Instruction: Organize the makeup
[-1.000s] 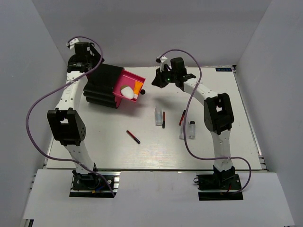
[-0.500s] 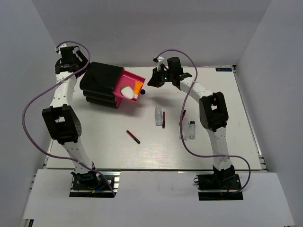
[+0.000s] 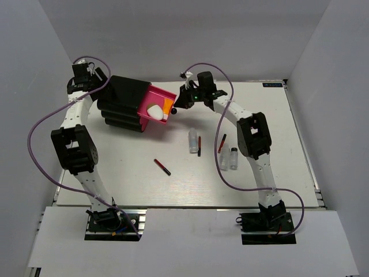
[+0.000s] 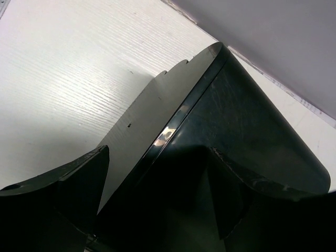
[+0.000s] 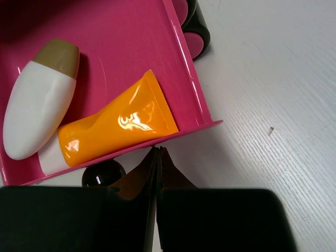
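Note:
A pink drawer [image 3: 151,97] stands pulled out of the black box [image 3: 122,103]. In it lie the beige-white egg-shaped piece [image 3: 154,111] and the orange tube [image 3: 167,105]; both also show in the right wrist view, the egg [image 5: 37,105] left of the tube [image 5: 115,128]. My right gripper [image 3: 182,101] is shut and empty, its tips [image 5: 159,150] at the drawer's front face [image 5: 194,128], beside the black knob [image 5: 103,172]. My left gripper [image 3: 91,86] is open, its fingers [image 4: 68,184] straddling the box's back corner [image 4: 236,121].
On the table lie a clear bottle [image 3: 192,140] with a dark-red stick [image 3: 199,145] beside it, another stick [image 3: 222,143], two small clear bottles [image 3: 223,160] [image 3: 233,157], and a red-black stick [image 3: 162,167] nearer the front. More pink drawer fronts [image 5: 195,44] show under the open drawer.
My right gripper has moved left up to the drawer's front face. My left gripper has moved down and left, to the black box's back corner.

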Robot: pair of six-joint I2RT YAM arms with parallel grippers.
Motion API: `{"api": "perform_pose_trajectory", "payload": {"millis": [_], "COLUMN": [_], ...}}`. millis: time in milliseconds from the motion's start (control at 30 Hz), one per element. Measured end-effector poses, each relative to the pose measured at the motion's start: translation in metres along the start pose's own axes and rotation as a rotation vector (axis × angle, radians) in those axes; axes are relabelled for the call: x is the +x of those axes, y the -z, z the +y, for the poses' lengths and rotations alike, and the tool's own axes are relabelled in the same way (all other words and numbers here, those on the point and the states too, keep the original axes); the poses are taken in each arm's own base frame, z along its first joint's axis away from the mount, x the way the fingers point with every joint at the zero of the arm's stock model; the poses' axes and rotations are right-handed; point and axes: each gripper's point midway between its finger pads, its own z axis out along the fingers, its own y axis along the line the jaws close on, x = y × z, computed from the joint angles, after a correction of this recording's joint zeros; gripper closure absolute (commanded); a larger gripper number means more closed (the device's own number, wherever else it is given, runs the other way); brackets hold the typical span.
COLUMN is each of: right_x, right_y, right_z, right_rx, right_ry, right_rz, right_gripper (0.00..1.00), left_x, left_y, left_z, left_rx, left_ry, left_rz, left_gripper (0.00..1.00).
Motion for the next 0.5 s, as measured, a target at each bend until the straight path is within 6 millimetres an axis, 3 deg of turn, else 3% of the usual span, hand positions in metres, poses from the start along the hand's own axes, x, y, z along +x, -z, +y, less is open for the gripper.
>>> {"api": "perform_pose_trajectory", "payload": {"millis": [267,367,500], "right_x": [0.012,0.005,-0.016], "right_y": [-0.018,-0.027,-0.038], "right_z": [-0.001,0.005,0.027], "right_rx": [-0.022,-0.049,-0.11], "right_ry": [-0.039,-0.032,0.015], "right_rz": [0.014,-0.005,-0.055], "right_gripper": [1.0,1.0,1.0], "left_x": [0.002,0.003,0.004], "left_y": [-0.001,0.0,0.001], "left_z": [-0.001,-0.002,-0.003], "left_rx": [0.053,0.066,0.076], "left_ry": [-0.016,-0.023,-0.028], "left_rz": [-0.014,-0.02,-0.022], "left_gripper": [0.18,0.18,0.18]}}
